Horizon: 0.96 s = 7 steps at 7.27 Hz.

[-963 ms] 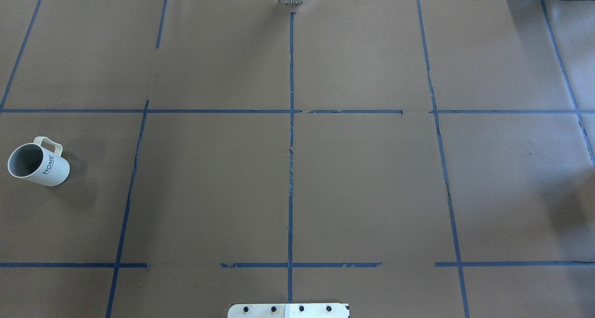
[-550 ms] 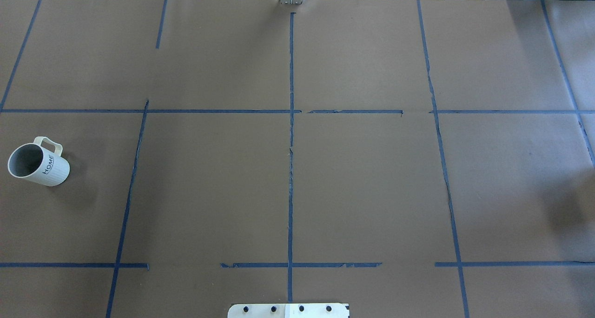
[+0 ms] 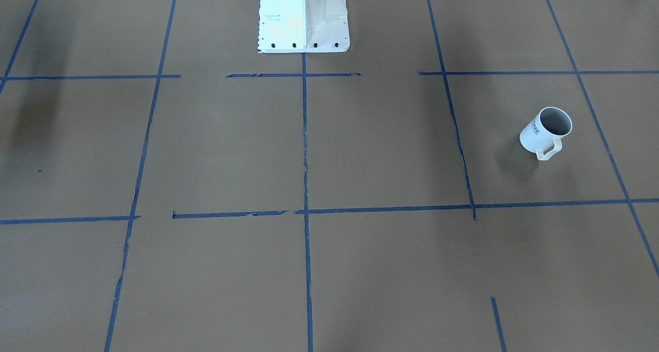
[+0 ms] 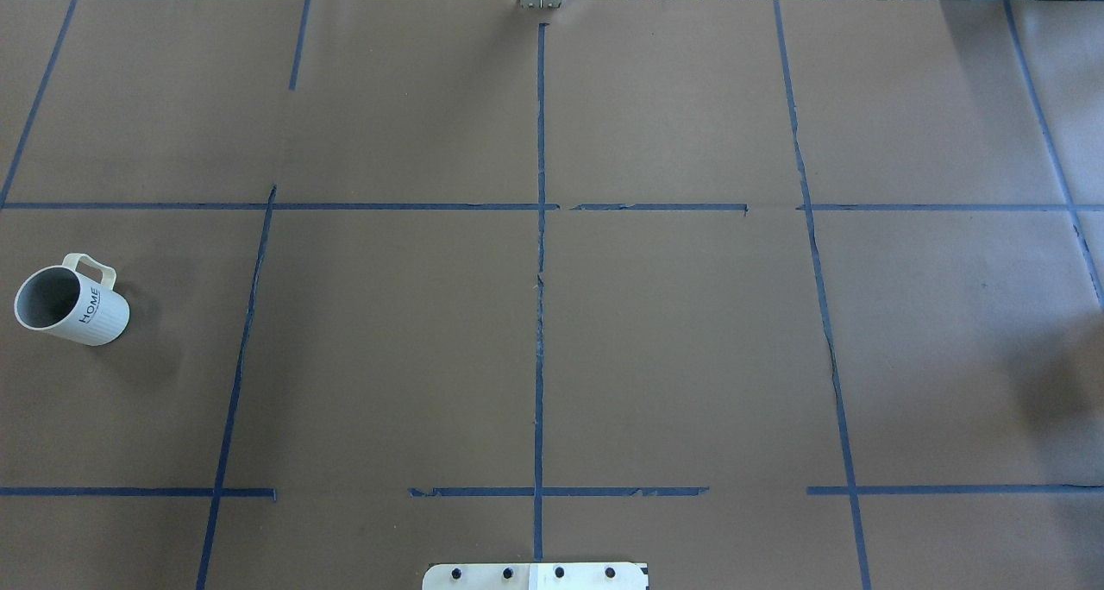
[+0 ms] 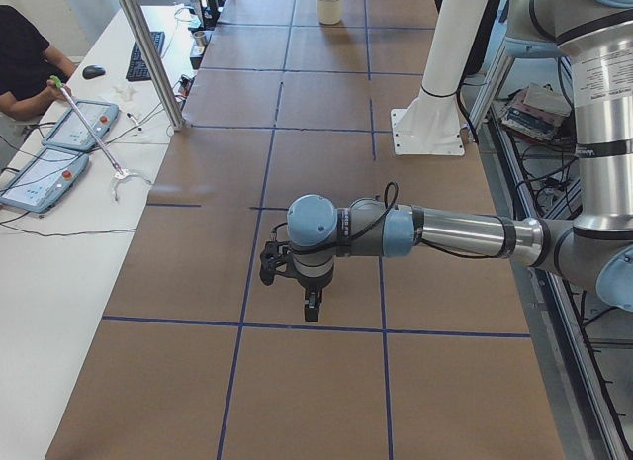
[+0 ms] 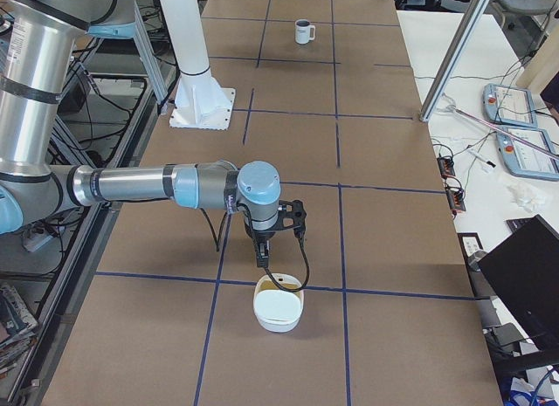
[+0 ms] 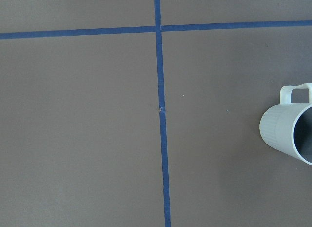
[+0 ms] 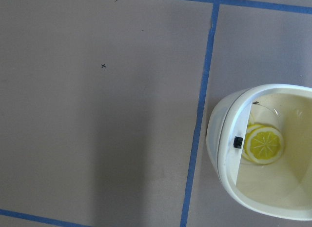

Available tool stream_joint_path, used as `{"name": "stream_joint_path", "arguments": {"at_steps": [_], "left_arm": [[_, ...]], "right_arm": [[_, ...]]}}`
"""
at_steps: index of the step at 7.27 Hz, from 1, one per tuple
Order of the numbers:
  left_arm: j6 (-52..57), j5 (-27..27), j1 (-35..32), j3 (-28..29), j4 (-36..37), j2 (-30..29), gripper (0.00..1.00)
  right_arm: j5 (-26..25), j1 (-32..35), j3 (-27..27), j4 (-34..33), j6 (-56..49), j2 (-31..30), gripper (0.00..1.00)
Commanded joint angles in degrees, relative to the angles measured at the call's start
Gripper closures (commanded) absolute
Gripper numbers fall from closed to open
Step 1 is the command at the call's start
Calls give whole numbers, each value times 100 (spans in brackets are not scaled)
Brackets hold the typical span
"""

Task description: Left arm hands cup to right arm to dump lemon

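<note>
The cup (image 4: pixel 72 306) is a white mug lettered "HOME", upright alone at the table's left side; it also shows as the cup (image 3: pixel 545 130), (image 6: pixel 303 30) and at the right edge of the left wrist view (image 7: pixel 290 134). Its inside looks grey. The left gripper (image 5: pixel 311 310) hangs low over the table, and I cannot tell whether it is open or shut. The right gripper (image 6: pixel 261 259) hovers just above a white bowl (image 6: pixel 278 308), its state also unclear. Lemon (image 8: pixel 263 143) slices lie inside that bowl (image 8: pixel 220 139).
A white post (image 3: pixel 304 17) stands at the table's near middle edge (image 4: pixel 535 575). Blue tape lines grid the brown table. A person sits at a side table with tablets (image 5: pixel 69 124). A metal post (image 5: pixel 148 54) rises at that edge.
</note>
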Motion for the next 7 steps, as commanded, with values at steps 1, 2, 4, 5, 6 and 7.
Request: {"name": "stream_joint_path", "arguments": {"at_steps": [1,2,4,5,6,7], "left_arm": [[12,9,4,-3,31,67,0],[12,17,12,-21,31,59,0],[3,35,30,-91,40,32,0],[3,35,30,-91,49,41,0],[12,26,30,-91,49,50,0],[12,26,30,-65,49,59,0]], "right_arm": [[-3,0,-14,4,138,16,0],[-29,0,-31,4,129,16,0],[-73,0,-180,39,103,16,0],[-65,0,-294,66,103,43,0],[-73,0,-295,57,103,112,0],[-73,0,-295,57,103,104,0]]}}
